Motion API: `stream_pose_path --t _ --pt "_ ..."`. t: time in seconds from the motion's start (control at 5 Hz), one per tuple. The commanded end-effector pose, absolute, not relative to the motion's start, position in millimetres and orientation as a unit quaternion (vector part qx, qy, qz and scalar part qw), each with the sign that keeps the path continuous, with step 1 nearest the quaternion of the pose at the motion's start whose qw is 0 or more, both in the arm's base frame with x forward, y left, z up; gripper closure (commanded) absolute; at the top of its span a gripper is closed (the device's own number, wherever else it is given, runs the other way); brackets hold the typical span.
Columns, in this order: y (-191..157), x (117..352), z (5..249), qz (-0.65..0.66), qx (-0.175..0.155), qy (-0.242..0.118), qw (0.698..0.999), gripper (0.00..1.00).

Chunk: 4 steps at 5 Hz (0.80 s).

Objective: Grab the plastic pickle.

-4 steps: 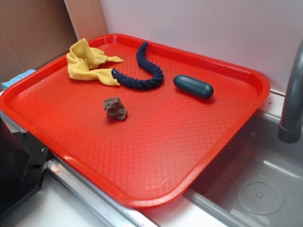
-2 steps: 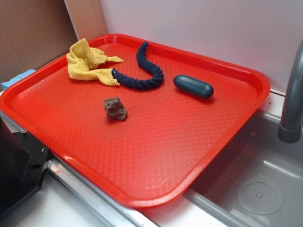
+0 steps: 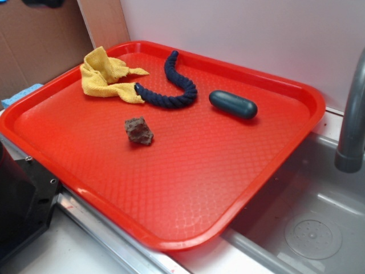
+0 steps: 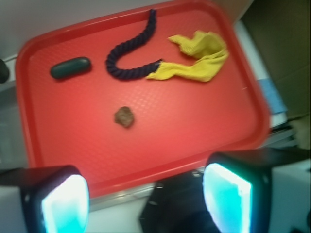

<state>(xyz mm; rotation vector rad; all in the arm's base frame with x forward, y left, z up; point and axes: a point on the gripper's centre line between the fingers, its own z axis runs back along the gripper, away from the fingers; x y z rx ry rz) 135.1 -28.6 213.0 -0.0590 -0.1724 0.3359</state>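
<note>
Lying on the red plastic tray (image 3: 274,165), beside the navy twisted rope (image 3: 174,91), the smooth dark teal-green plastic pickle (image 4: 71,68) is sitting well apart from the wide-spread gripper (image 4: 146,199), untouched.

Kitchen: steel sink (image 3: 311,228), faucet (image 3: 352,120).
</note>
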Motion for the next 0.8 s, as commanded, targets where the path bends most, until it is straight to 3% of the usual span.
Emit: stream_pose_path --t 0.0,0.2,0.6 --pt "-33.5 179.4 192.7 0.355 -0.052 -0.109 0.927 0.0" --pt "-38.2 203.4 183.8 0.439 -0.044 -0.125 0.889 0.0" --pt "-55.4 260.0 153.2 0.561 -0.04 -0.106 0.82 0.0"
